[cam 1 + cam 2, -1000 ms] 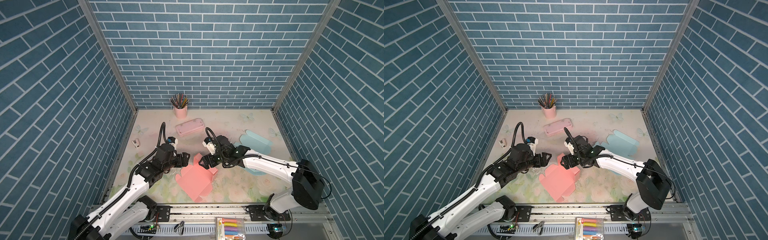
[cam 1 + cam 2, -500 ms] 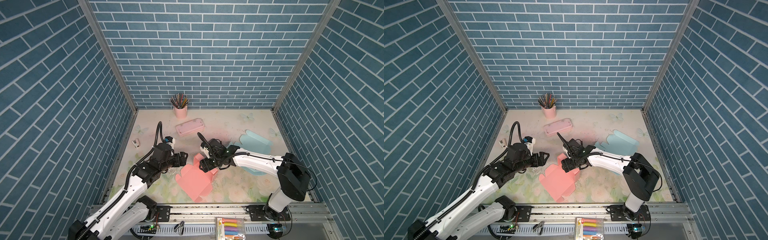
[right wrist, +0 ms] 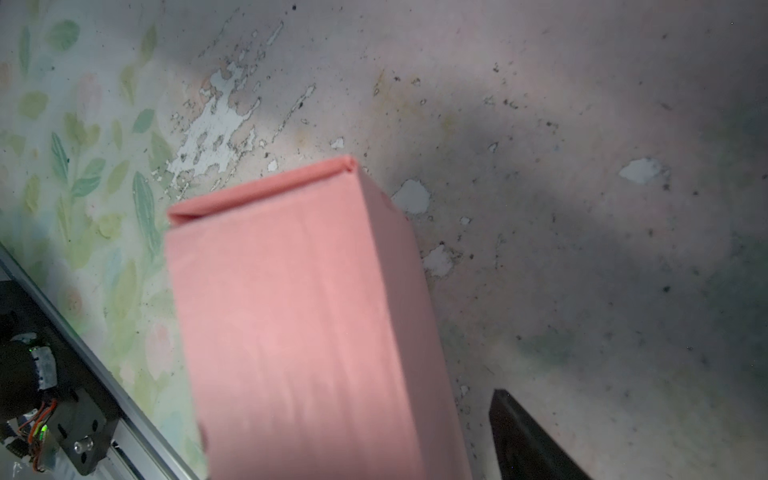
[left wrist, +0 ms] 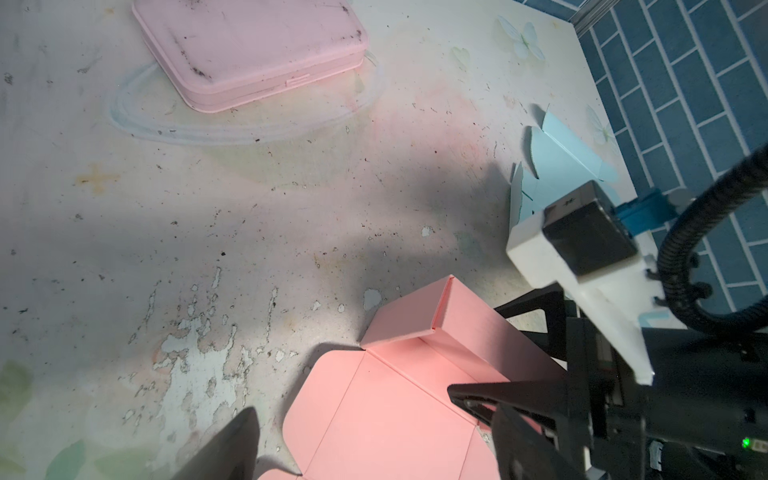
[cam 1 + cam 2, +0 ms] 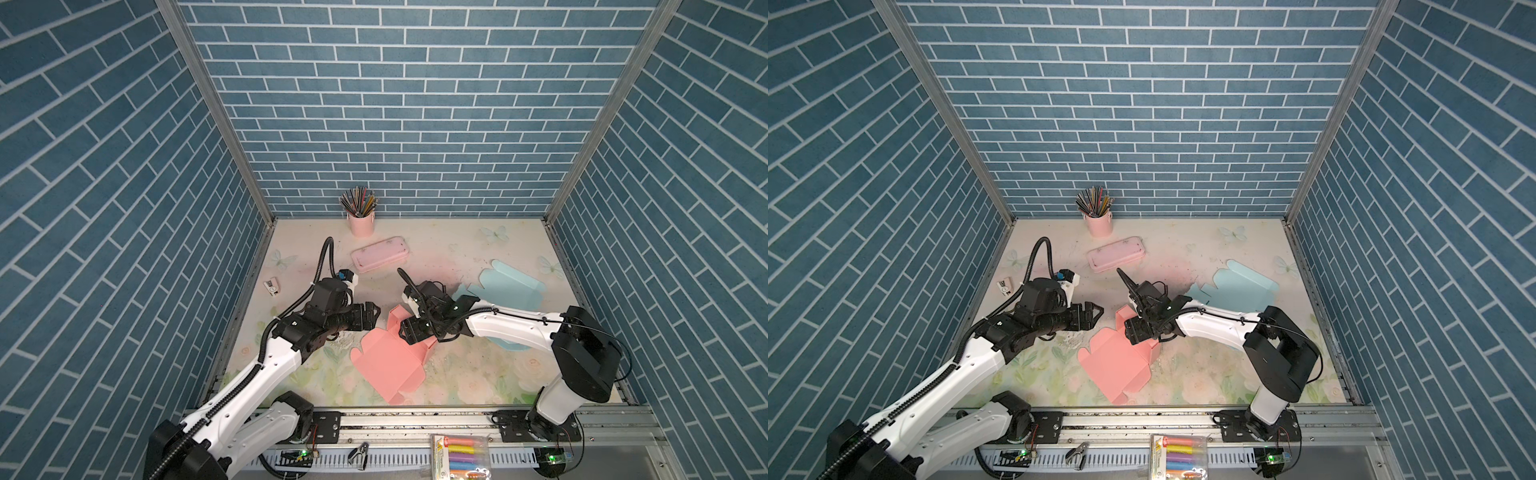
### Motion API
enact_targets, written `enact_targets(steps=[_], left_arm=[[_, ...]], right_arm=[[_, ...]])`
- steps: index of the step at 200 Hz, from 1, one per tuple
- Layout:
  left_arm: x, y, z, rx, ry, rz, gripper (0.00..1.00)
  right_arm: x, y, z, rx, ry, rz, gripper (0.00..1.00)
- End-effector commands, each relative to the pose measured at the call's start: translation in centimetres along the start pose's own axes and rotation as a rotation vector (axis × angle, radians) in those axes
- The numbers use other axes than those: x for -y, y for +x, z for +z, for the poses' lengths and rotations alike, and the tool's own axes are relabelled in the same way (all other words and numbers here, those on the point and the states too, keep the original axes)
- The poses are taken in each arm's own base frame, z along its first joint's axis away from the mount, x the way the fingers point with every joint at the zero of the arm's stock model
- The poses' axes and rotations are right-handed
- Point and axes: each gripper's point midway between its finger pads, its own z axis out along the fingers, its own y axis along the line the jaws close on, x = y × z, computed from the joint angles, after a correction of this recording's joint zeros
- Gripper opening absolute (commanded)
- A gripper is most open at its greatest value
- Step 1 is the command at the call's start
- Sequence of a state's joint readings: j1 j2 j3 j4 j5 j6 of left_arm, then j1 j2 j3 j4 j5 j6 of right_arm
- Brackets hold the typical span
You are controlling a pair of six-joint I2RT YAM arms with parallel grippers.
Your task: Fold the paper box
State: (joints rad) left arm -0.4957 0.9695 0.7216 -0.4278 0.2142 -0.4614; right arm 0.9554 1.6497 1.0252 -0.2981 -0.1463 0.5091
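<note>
Lying in the middle: pink paper box point(image 5: 390, 361), mostly flat, one flap up.
Right gripper point(image 5: 409, 332): jaws apart around that flap.
Left gripper point(image 5: 376, 316): wide open, just beside box.
Nearby: blue sheet point(image 5: 511, 286), pink case point(image 5: 380, 258), pencil cup point(image 5: 361, 224).

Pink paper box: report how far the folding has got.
Done: one side wall of the pink paper box stands folded up. In hand: the right gripper straddles that wall, jaws apart. The left gripper hovers open beside the box, touching nothing. Left: the other flaps lie mostly flat on the table, so most folding remains.
</note>
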Motion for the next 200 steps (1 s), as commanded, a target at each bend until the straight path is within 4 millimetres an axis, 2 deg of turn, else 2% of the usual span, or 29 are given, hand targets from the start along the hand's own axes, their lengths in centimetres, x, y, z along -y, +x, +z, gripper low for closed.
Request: enact_targets(steps=[1, 39, 82, 111, 146, 200], left_arm=[[0.2, -0.7, -0.1, 0.022, 0.006, -0.024, 0.88], [0.3, -0.8, 0.0, 0.052, 0.03, -0.058, 0.88], [-0.4, 0.0, 0.2, 0.026, -0.004, -0.081, 0.88], [-1.1, 0.4, 0.5, 0.078, 0.004, -0.12, 0.88], [-1.5, 0.6, 1.5, 0.113, 0.019, -0.165, 0.88], [-1.4, 0.7, 3.9, 0.062, 0.019, -0.172, 0.88]], right_arm=[[0.3, 0.4, -0.5, 0.005, -0.041, 0.046, 0.71], [0.8, 0.7, -1.6, 0.046, -0.12, 0.046, 0.69], [1.6, 1.3, -1.8, 0.073, -0.203, 0.064, 0.67], [1.8, 1.4, -2.1, 0.086, -0.267, 0.093, 0.67], [1.7, 1.5, -2.7, 0.069, -0.342, 0.109, 0.66], [3.3, 3.3, -2.3, 0.029, -0.338, 0.113, 0.65]])
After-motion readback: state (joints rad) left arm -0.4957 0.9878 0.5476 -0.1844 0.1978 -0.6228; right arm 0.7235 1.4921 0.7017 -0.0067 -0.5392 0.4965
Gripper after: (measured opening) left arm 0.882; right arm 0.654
